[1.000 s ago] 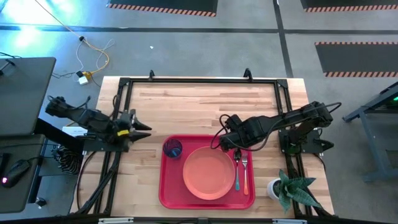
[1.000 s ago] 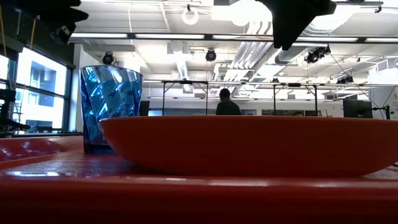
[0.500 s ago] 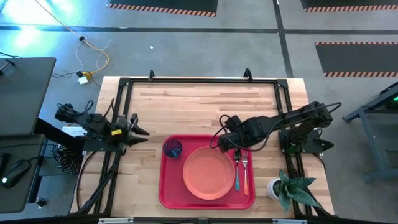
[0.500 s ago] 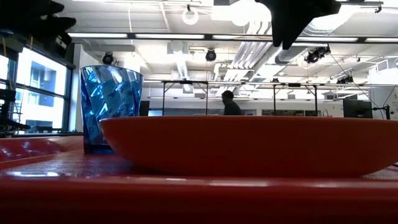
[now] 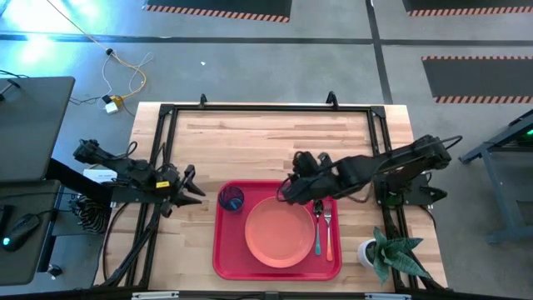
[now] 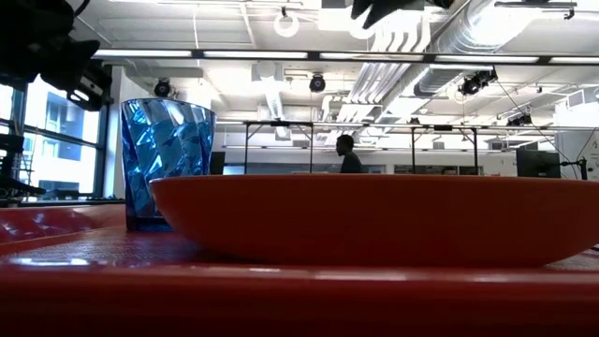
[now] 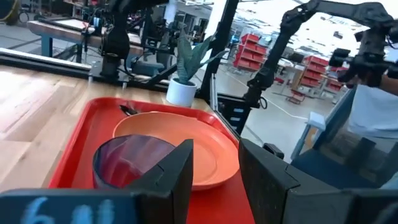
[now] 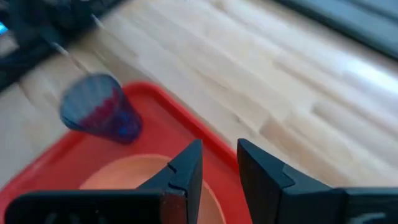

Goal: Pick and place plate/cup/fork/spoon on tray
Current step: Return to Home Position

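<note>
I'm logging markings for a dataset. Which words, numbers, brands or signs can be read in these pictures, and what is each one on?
"6": possibly the first sign of a pale blue marking on the left gripper, seen in the left wrist view. The rest is too blurred to read.
Tray, plate, cup, fork, spoon: no text shows.
Floor stripes: a hazard pattern only, no words.

Nothing reads clearly; blurred pale marks (image 7: 46,208), perhaps a "6", sit behind the left claw (image 7: 216,162).
</note>
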Controlling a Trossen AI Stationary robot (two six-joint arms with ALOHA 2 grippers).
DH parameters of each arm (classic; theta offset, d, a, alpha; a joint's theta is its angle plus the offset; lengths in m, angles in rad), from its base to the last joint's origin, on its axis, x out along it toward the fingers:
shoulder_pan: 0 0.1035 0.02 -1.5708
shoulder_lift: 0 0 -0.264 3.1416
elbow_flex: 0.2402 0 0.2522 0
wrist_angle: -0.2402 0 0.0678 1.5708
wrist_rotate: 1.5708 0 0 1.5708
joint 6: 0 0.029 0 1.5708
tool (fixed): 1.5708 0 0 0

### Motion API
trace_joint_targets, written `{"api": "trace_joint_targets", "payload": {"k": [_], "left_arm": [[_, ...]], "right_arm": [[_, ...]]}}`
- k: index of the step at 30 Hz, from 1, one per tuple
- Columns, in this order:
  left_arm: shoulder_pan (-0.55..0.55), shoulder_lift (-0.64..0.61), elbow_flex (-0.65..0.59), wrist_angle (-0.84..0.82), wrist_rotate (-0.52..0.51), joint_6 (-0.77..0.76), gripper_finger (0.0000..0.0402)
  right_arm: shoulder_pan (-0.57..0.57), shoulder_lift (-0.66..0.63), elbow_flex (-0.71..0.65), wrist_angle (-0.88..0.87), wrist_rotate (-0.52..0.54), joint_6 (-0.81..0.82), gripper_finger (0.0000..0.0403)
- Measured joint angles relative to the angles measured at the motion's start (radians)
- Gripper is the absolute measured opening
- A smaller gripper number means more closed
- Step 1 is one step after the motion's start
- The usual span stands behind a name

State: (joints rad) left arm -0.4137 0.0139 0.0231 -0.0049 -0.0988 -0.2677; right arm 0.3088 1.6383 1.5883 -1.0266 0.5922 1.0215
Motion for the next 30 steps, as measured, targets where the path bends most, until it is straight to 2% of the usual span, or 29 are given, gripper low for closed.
{"api": "trace_joint_targets", "payload": {"k": [6,9,13,19,25,27,30], "left_arm": [[0.0,0.01,-0.005,0.011,0.012,-0.017,0.0117],[0.0,0.01,-0.005,0.011,0.012,-0.017,0.0117],[0.0,0.009,-0.005,0.011,0.009,-0.017,0.0117],[0.0,0.009,-0.005,0.011,0.008,-0.017,0.0117],[0.0,0.009,-0.005,0.011,0.008,-0.017,0.0117],[0.0,0.009,-0.005,0.011,0.006,-0.017,0.0117],[0.0,0.009,-0.005,0.011,0.008,-0.017,0.0117]], "right_arm": [[0.0,-0.132,0.0,0.083,0.089,-0.221,0.0091],[0.0,-0.22,0.0,0.169,0.093,-0.38,0.0091],[0.0,-0.324,0.0,0.282,0.035,-0.617,0.0091],[-0.022,-0.423,0.0,0.309,-0.139,-0.856,0.0091],[-0.083,-0.513,-0.008,0.19,-0.259,-0.935,0.0091],[-0.096,-0.575,-0.07,0.184,-0.264,-0.936,0.0091],[-0.108,-0.717,-0.242,0.236,-0.264,-0.892,0.0091]]}}
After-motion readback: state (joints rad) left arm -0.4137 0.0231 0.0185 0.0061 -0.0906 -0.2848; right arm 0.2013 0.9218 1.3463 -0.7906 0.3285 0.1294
